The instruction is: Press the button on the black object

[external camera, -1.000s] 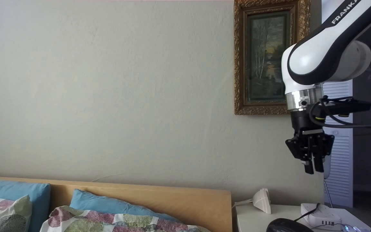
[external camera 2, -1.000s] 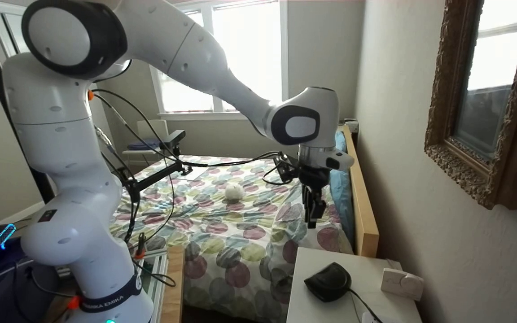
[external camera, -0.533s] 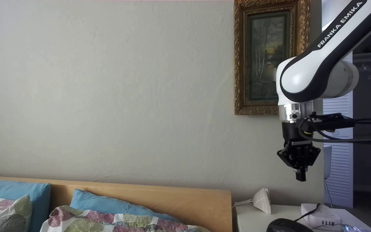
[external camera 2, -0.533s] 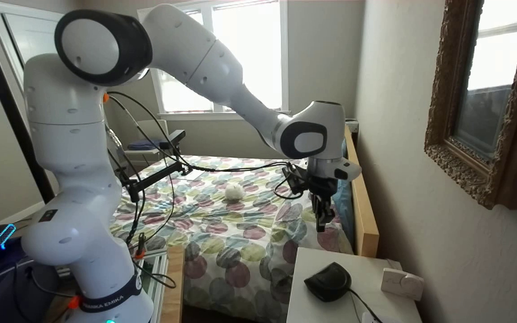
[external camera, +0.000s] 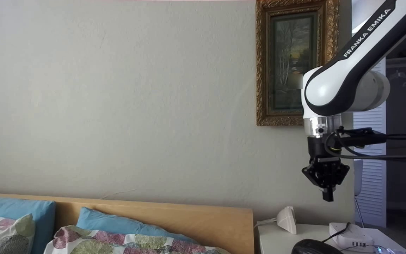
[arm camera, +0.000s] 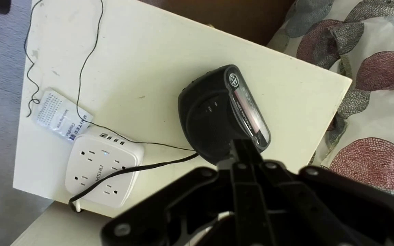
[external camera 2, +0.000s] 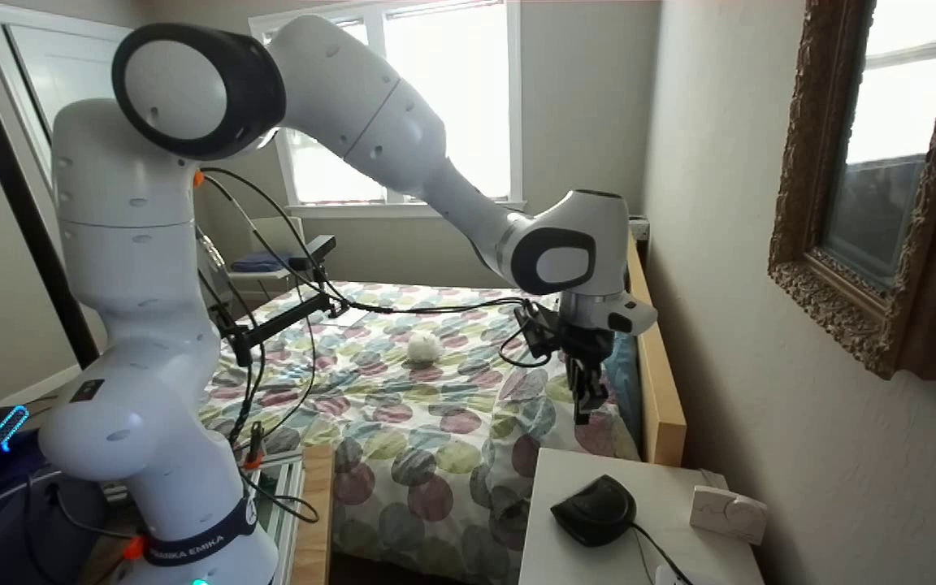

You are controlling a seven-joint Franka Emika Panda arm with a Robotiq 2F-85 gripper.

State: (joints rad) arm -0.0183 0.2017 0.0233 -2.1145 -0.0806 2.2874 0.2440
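The black object (arm camera: 205, 118) is a small clock radio with a rounded top and a display along one edge. It sits on the white nightstand (arm camera: 142, 61) in the wrist view. It also shows in both exterior views (external camera: 312, 247) (external camera 2: 595, 512), cut off by the frame edge in one of them. My gripper (arm camera: 246, 148) points down with its fingertips together and nothing between them. In the wrist view the tips cover part of the radio's edge. In both exterior views the gripper (external camera: 327, 195) (external camera 2: 586, 409) is in the air, well above the radio and apart from it.
A white power strip (arm camera: 103, 167) and a small packet (arm camera: 62, 114) lie on the nightstand, with black cables. A white device (external camera 2: 728, 513) stands near the wall. The headboard (external camera 2: 653, 357), bed (external camera 2: 403, 439) and framed painting (external camera: 294, 63) are close to the arm.
The slightly parted fingers have come together. The arm has moved lower and, in an exterior view, toward the headboard and wall, slowing over the last half second. The radio has not moved.
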